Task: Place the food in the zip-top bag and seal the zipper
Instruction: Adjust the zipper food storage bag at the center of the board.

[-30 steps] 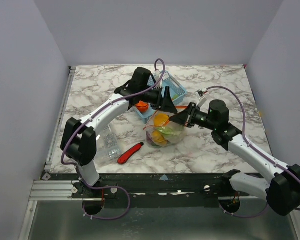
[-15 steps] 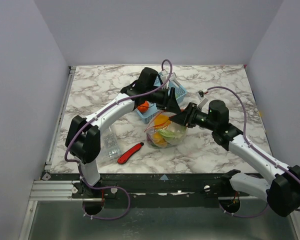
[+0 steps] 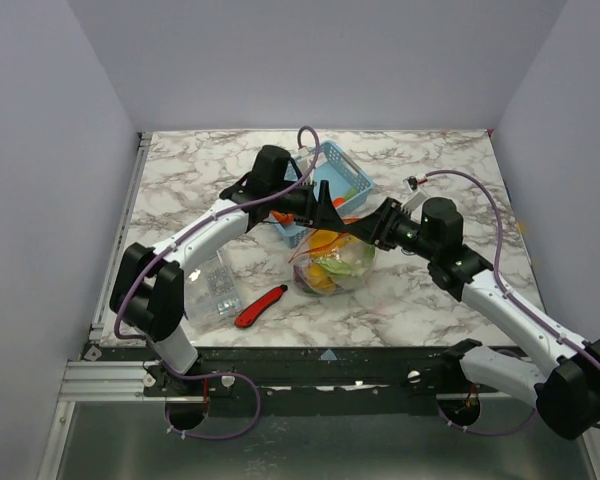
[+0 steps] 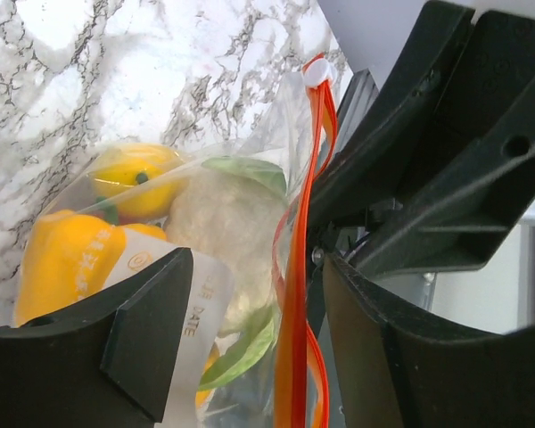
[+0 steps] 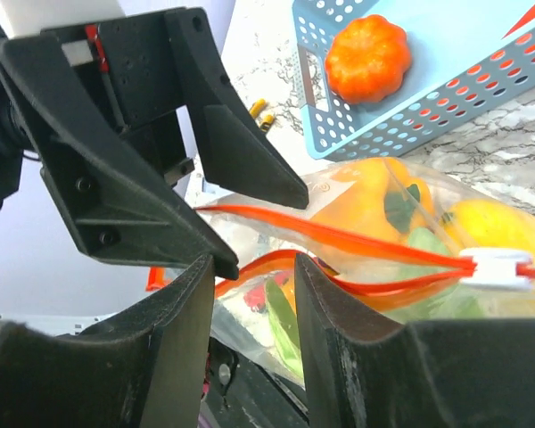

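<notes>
The left fingers (image 4: 160,330) were wide around the bag's (image 4: 250,178) orange zipper (image 4: 296,303). The right fingers (image 5: 174,348) were narrow around it too, maybe pinching; I could not tell.

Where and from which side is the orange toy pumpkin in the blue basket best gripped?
Across the round ribbed body of the toy pumpkin, from above: it lies inside the blue basket, whose lattice walls would likely block a sideways approach.
</notes>
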### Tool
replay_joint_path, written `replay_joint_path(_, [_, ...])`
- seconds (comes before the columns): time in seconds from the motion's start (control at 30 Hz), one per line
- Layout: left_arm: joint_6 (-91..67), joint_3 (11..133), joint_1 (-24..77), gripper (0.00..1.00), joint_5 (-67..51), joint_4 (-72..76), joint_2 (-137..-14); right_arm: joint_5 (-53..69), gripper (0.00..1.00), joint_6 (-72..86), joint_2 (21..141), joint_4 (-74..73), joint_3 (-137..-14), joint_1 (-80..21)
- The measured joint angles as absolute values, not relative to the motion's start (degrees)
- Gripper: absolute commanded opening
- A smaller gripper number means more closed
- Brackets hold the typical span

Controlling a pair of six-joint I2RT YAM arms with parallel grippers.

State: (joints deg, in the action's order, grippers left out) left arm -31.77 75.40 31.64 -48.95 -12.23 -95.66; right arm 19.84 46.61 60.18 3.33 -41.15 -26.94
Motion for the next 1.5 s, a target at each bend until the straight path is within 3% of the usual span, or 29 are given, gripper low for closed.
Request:
replay_joint_path(0.3, [-28.2,70.9,32.1,0.66,-48.1,-11.7,-90.4,15.9,0.41,50.6,58.9,3.4,-41.1,-26.0])
replay_joint_path(0.43, [-26.0,69.5,34.4,0.51,-45.6,-12.1,-88.9,15.2,0.36,51.7,61.0,3.9,-41.2,-25.7])
replay_joint_path(0.67, [-22.9,69.9,39.1,0.0,-37.5,-15.9,-89.2,15.3,0.36,52.1,64.9,3.2,-41.6,-25.4])
replay_joint_path(0.8, [-21.9,72.0,37.9,0.0,-34.2,-18.6,-90.4,14.6,0.37,47.8,64.8,-1.2,-46.8,-25.0])
replay_joint_path(0.97, [-21.9,73.3,34.5,0.0,-34.7,-19.8,-91.8,11.9,0.6,39.5,63.3,-4.9,-52.7,-23.1])
replay_joint_path(1.1, [-22.3,73.8,31.2,0.0,-37.9,-19.8,-92.9,10.3,0.66,33.7,60.1,-3.3,-51.3,-20.4])
replay_joint_path(1.33, [-24.7,75.6,26.5,0.0,-45.7,-19.7,-95.7,22.0,0.63,31.2,55.8,14.3,-37.0,-10.1])
replay_joint_path(1.5, [-26.0,75.8,25.3,0.0,-49.7,-19.7,-96.3,41.9,0.62,41.1,66.7,39.8,-29.4,1.7])
